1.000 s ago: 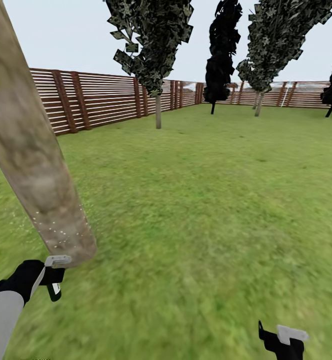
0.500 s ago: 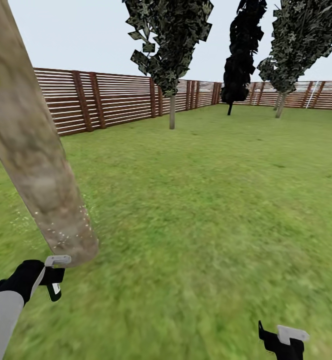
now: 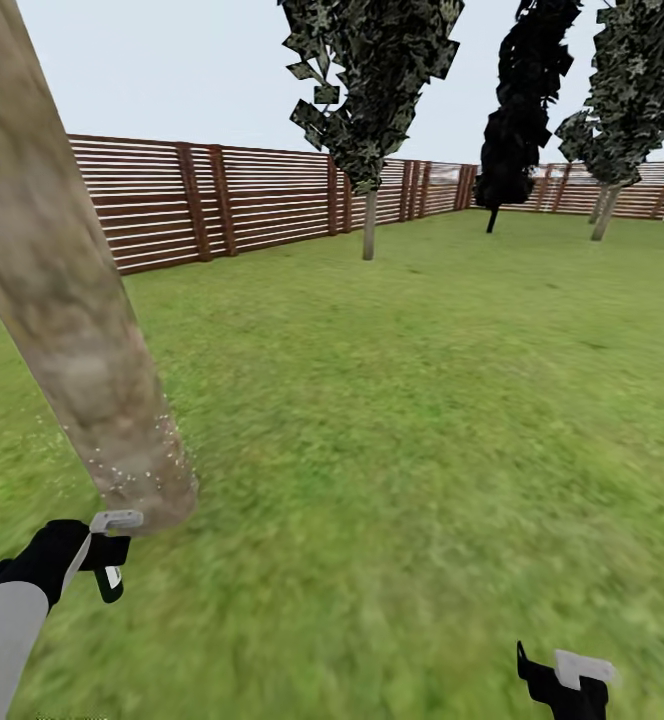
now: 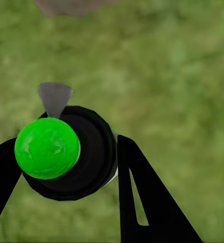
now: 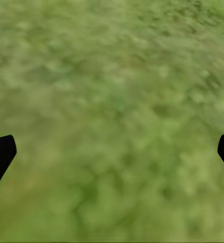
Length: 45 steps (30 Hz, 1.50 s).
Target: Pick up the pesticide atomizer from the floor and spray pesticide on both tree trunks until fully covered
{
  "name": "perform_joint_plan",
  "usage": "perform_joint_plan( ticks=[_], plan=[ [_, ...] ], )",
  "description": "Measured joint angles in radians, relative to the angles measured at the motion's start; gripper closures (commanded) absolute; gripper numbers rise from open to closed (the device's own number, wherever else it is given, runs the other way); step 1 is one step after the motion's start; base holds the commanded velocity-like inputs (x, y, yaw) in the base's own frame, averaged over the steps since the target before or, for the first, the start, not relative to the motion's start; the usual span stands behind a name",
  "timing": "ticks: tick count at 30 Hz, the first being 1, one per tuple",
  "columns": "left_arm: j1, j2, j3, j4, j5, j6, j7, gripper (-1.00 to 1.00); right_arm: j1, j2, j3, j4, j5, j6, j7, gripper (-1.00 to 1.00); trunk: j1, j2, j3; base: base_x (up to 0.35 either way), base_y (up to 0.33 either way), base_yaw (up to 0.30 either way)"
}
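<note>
The left tool (image 4: 66,172) is gripping the pesticide atomizer (image 4: 66,157), a black round-bodied sprayer with a bright green ball-shaped cap and a grey cone-shaped nozzle, with one black finger (image 4: 142,202) on each side of the body. In the head view, the left tool (image 3: 107,560) is hanging just beside the flared base of the thick mottled beige and grey-brown tree trunk (image 3: 72,310), which is leaning up across that view's left side. Small white specks are dotting the lower trunk, which I judge to be spray landing there.

The right tool (image 5: 112,152) is spread wide and carrying nothing, with the blurred green grass lawn (image 5: 112,101) beneath it.

The step in hand appears to be the spraying of this near trunk, and only its lowest part is looking speckled. The next move is likely calling for the nozzle to be raised and swept up the trunk, since the higher bark is showing no specks. Beyond that, another tree with a pale bare trunk (image 3: 369,225) is standing well apart, near the brown horizontal-slat wooden fence (image 3: 232,200); whether it is the second one to spray I cannot tell.
</note>
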<state>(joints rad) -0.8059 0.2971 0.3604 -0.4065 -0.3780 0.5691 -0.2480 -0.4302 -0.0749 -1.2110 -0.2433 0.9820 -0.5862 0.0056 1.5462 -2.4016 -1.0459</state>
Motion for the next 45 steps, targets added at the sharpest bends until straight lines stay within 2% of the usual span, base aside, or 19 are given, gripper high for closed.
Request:
perform_joint_plan(
  ticks=[5,17,31,32,34,36,37,38,39,41,42,44,45],
  plan=[
    [0.000,0.000,0.000,0.000,0.000,0.000,0.000,1.00,0.000,0.000,0.000,0.000,0.000,0.000,0.000,-1.00,0.000,0.000,0.000,0.169,-0.230,0.235],
    [0.000,0.000,0.000,0.000,0.000,0.000,0.000,1.00,0.000,0.000,-0.002,0.000,0.000,0.000,0.000,-1.00,0.000,0.000,0.000,0.102,-0.246,0.012],
    [0.000,-0.002,0.000,0.000,0.002,-0.001,0.000,1.00,0.000,0.000,-0.001,0.000,0.000,0.000,0.000,-1.00,0.000,0.000,0.000,0.083,-0.226,0.266],
    [0.000,-0.003,0.000,0.001,0.004,-0.001,0.000,1.00,0.000,0.000,-0.001,0.000,0.000,0.000,0.000,-1.00,0.000,0.000,0.000,0.011,-0.014,0.128],
    [0.000,-0.030,0.001,-0.003,0.010,-0.020,0.000,1.00,0.000,0.000,-0.001,0.000,0.000,0.000,0.000,-1.00,0.000,0.000,0.000,0.004,-0.005,0.046],
    [-0.009,-0.060,0.001,-0.037,0.009,-0.038,0.005,1.00,0.000,0.000,-0.001,0.000,0.000,0.000,0.000,-1.00,0.000,0.000,0.000,0.001,-0.001,0.008],
    [-0.016,-0.079,0.002,-0.100,0.011,-0.037,0.007,1.00,0.000,0.000,-0.001,0.000,0.000,0.000,0.000,-1.00,0.000,0.000,0.000,0.000,0.000,0.001],
    [-0.018,-0.084,0.004,-0.132,0.006,-0.036,0.008,1.00,0.000,0.000,-0.001,0.000,0.000,0.000,0.000,-1.00,0.000,0.000,0.000,0.000,0.000,0.000],
    [-0.018,-0.080,0.008,-0.151,0.001,-0.033,0.008,1.00,0.000,0.000,-0.001,0.000,0.000,0.000,0.000,-1.00,0.000,0.000,0.000,0.000,0.000,0.000],
    [-0.016,-0.047,0.013,-0.185,-0.004,-0.016,0.006,1.00,0.000,0.000,-0.001,0.000,0.000,0.000,0.000,-1.00,0.000,0.000,0.000,0.000,0.000,0.000],
    [-0.017,-0.042,0.012,-0.192,0.003,-0.012,0.006,1.00,0.000,0.000,-0.002,0.000,0.000,0.000,0.000,-1.00,0.000,0.000,0.000,0.000,0.000,0.054],
    [-0.018,-0.053,0.012,-0.226,0.008,0.016,0.006,1.00,0.000,0.000,-0.001,0.001,0.000,0.000,0.000,-1.00,0.000,0.000,0.000,0.000,0.000,0.194],
    [-0.017,-0.061,0.012,-0.266,0.008,0.060,0.006,1.00,0.000,0.000,-0.001,0.002,0.000,0.000,0.000,-1.00,0.000,0.000,0.000,0.000,0.000,0.246]
  ],
)
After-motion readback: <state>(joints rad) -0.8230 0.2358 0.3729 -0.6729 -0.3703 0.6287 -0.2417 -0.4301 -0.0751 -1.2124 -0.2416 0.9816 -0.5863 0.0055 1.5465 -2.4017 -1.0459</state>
